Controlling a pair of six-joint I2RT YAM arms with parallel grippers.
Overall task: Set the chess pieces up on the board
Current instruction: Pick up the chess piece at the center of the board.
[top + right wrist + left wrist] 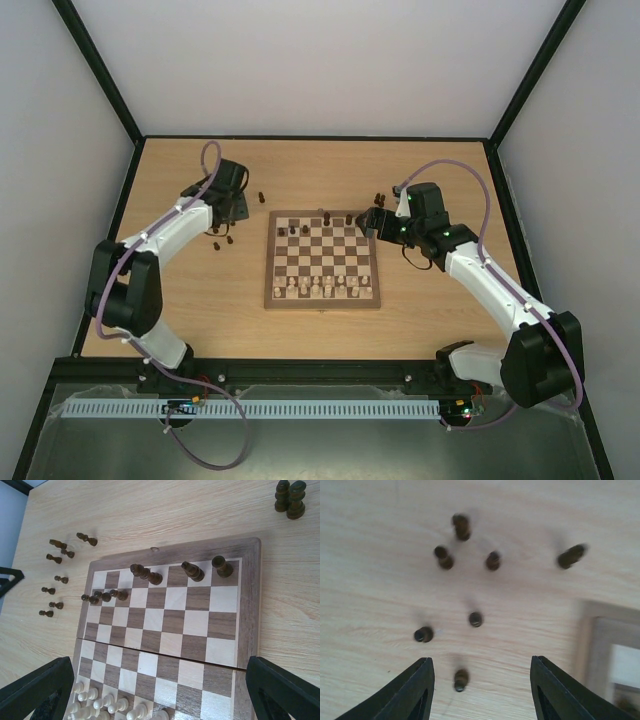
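The board (pixel 322 262) lies mid-table. Three dark chess pieces (pixel 105 596) stand in its second row at the left, and three taller ones (pixel 192 571) on the back row. Several loose dark pieces (pixel 476 619) stand on the table left of the board. My left gripper (pixel 482 690) hangs open above them; one piece (pixel 461 679) stands between its fingers, nearer the left finger (pixel 415 692), touched by neither. My right gripper (pixel 160 670) is open and empty over the board's right side. Two more dark pieces (pixel 290 500) stand past the board's far right corner.
Pale cream pieces (pixel 320 290) fill the board's near rows. A board corner (pixel 605 630) shows at the right of the left wrist view. One dark piece stands apart near the far left corner. Black frame posts and white walls (pixel 110 90) enclose the table.
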